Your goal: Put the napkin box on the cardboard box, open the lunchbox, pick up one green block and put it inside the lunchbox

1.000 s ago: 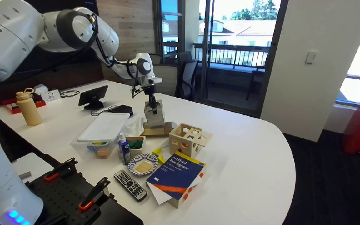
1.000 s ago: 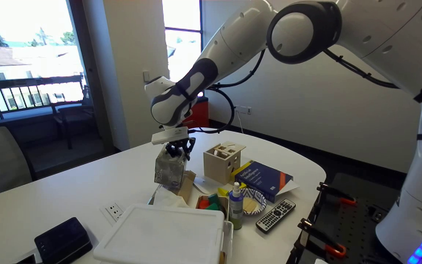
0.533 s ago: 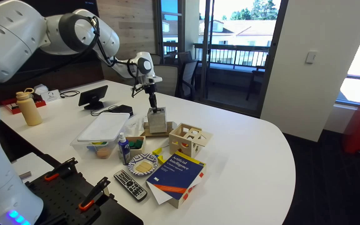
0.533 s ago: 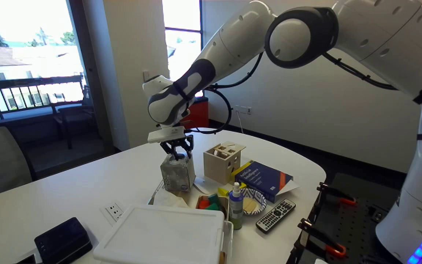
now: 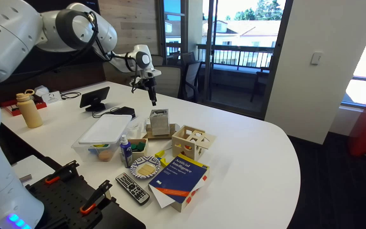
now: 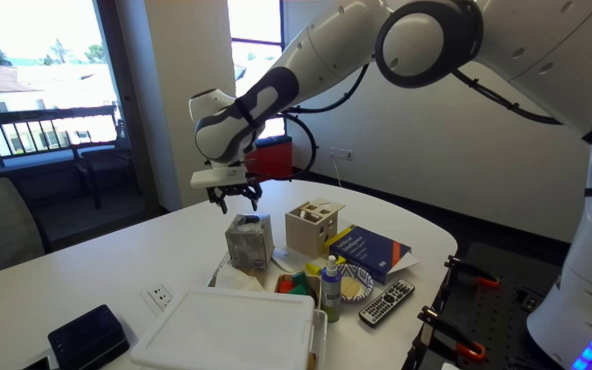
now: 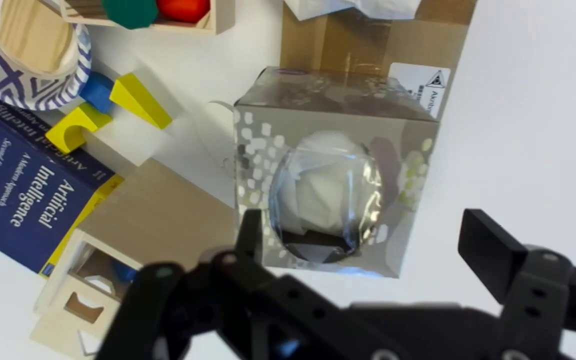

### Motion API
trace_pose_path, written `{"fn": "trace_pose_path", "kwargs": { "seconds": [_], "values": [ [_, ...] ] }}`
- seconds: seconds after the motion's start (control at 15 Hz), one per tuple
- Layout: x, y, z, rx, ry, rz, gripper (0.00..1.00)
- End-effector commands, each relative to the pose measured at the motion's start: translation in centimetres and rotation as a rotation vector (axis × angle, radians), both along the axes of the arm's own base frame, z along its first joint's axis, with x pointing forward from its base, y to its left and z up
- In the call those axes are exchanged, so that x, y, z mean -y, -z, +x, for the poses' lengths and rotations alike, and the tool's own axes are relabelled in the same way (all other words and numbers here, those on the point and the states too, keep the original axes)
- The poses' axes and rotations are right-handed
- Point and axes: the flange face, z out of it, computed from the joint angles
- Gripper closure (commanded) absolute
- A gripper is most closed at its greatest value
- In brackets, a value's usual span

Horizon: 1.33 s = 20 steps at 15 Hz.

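The grey patterned napkin box (image 5: 160,124) stands upright on the cardboard box (image 7: 358,42), pale tissue showing in its round top opening. Flattish brown cardboard shows around its base. Above the napkin box and apart from it, my gripper (image 6: 239,208) is open, its fingers wide apart with nothing between them. In the wrist view the left finger (image 7: 251,230) overlaps the box's near edge in the picture. The lunchbox (image 5: 106,127) has its whitish lid on in both exterior views. Green blocks (image 5: 140,146) lie in a small wooden tray, beside a red one (image 7: 183,7).
A spray bottle (image 5: 126,152) stands against the tray, close to the lunchbox. A wooden shape-sorter (image 5: 187,143) is beside the cardboard box. A patterned bowl (image 5: 145,167), yellow blocks (image 7: 140,100), a blue book (image 5: 179,178) and a remote (image 6: 387,302) lie nearer the robot base.
A second ago the napkin box hung tilted in my gripper over the cardboard box. It came down upright onto it; the gripper has since opened and risen off the box.
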Motion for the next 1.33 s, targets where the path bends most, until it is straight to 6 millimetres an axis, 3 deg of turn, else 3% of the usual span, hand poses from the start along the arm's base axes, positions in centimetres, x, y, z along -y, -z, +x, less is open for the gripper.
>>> {"fn": "trace_pose_path", "kwargs": {
  "seconds": [0.0,0.2,0.33,0.53,0.93,1.27],
  "values": [
    [-2.9,-5.8,-2.8,0.039,-0.066,0.02,0.0],
    [-5.2,-8.9,-5.6,0.04,-0.117,0.047,0.0],
    [-6.0,-9.5,-7.8,0.005,-0.135,0.074,0.0],
    [-6.1,-8.4,-11.5,-0.071,-0.141,0.109,0.0],
    [-5.3,-1.2,-20.4,-0.25,-0.128,0.193,0.0],
    [-3.4,5.2,-30.1,-0.395,-0.087,0.215,0.0]
  ]
}}
